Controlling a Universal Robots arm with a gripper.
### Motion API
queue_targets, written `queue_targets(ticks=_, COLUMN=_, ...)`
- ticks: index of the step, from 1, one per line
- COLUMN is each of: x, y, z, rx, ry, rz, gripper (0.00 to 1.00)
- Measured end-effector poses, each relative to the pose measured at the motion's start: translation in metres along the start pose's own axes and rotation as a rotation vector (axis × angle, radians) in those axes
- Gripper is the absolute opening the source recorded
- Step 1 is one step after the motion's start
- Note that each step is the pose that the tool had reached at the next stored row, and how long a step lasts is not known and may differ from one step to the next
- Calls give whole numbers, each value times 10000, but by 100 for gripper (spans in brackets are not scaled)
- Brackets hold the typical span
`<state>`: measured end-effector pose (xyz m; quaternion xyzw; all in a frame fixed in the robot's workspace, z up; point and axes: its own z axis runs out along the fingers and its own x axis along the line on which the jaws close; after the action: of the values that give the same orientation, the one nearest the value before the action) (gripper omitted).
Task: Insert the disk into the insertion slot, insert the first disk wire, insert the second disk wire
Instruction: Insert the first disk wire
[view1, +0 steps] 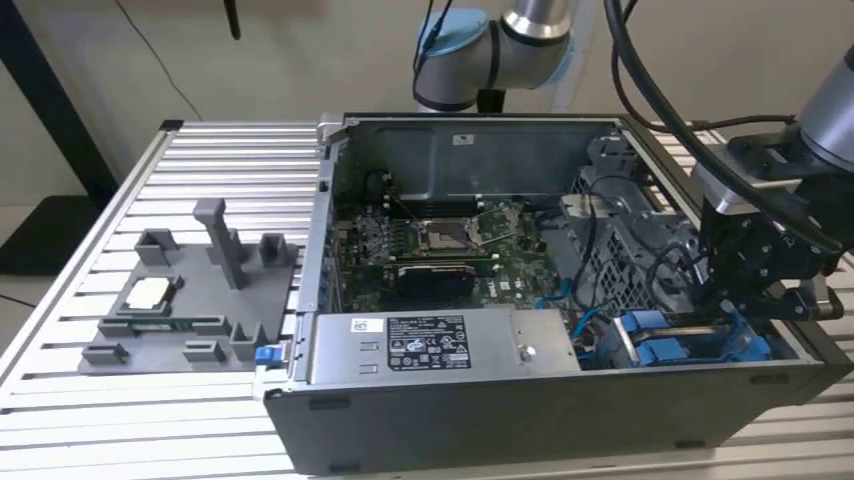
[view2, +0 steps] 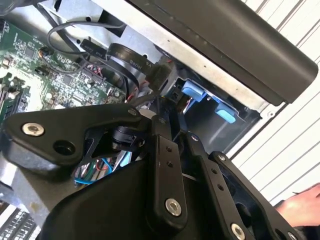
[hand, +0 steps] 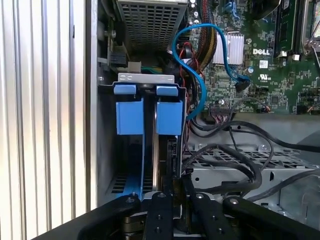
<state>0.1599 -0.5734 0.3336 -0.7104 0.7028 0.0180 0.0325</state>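
Blue-framed, the disk (hand: 167, 117) sat already inside the insertion slot (hand: 146, 78). At the slot's mouth the gripper (hand: 175, 189) had its fingers narrow, a black wire connector (view2: 159, 75) at their tips; pushing it straight, without tilt, seemed wise to me.

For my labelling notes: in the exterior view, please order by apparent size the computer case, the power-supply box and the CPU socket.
Largest: computer case.
Then: power-supply box.
Smallest: CPU socket.

Silver arm (view1: 539, 16), light-blue joint caps (view1: 446, 42), black cables (view1: 642, 82); black tool (hand: 174, 195), silver screws (view2: 173, 206).
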Motion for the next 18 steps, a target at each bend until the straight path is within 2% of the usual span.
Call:
queue_targets(ticks=3, x=3, y=-2, z=49, rx=4, ry=-9, rz=32, gripper=20)
queue_targets(ticks=4, x=3, y=-2, z=46, rx=5, ry=-13, rz=35, gripper=20)
queue_targets(ticks=5, x=1, y=-3, z=24, rx=-4, ry=-24, rz=38, gripper=26)
queue_targets(ticks=6, x=-3, y=-3, z=-18, rx=-9, ry=-20, rz=39, gripper=26)
queue_targets(ticks=7, x=-7, y=-5, z=-64, rx=-16, ry=-10, rz=39, gripper=33)
queue_targets(ticks=14, x=-28, y=-3, z=-348, rx=-27, ry=-30, rz=43, gripper=33)
queue_targets(ticks=18, x=-44, y=6, z=-454, rx=-26, ry=-64, rz=48, gripper=33)
